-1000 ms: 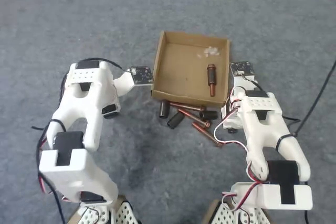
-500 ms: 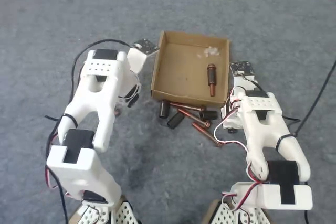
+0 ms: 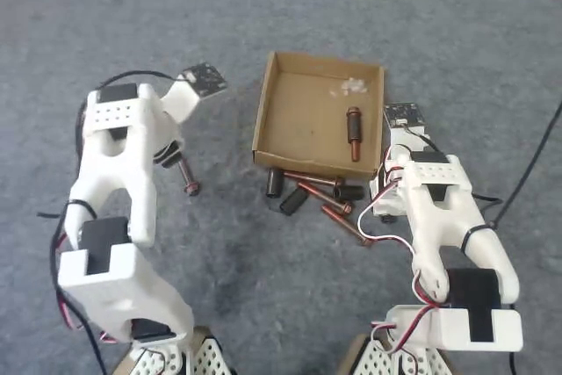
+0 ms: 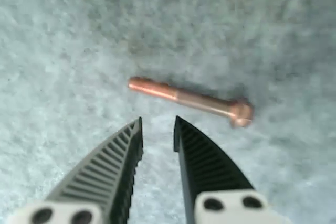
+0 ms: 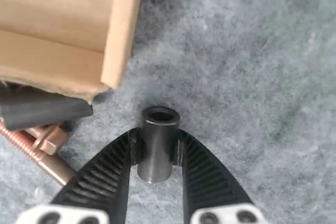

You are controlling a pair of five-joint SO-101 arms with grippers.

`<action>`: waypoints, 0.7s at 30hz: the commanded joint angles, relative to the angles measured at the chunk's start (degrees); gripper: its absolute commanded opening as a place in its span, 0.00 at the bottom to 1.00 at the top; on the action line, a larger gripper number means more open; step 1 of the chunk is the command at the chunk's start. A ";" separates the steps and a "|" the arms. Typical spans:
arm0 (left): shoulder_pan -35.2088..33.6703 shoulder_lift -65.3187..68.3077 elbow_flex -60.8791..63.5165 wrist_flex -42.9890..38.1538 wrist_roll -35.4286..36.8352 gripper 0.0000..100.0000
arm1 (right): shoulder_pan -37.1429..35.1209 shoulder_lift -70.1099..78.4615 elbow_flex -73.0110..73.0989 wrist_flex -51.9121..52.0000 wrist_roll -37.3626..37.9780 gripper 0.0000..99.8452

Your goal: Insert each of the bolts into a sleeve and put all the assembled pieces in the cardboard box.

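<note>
One assembled piece (image 3: 354,132) in cardboard box (image 3: 303,120) mid-frame; right gripper (image 5: 157,137) clamps a sleeve (image 5: 159,150), left gripper (image 4: 157,120) spread over stray bolt (image 4: 189,100); loose parts (image 3: 320,195) below box pending.

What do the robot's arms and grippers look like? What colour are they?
The left arm and right arm are chunky white plastic with black motor blocks and thin black, red and white cables. The left gripper and right gripper each have two pointed black fingers with ridged insides, on white bases with round holes.

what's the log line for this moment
left gripper: open near lone bolt | right gripper: shut on sleeve by cardboard box | inside: one assembled piece
</note>
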 commanded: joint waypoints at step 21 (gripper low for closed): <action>3.43 0.26 6.64 -4.66 -21.63 0.12 | 0.48 -2.77 -0.18 -0.75 1.14 0.01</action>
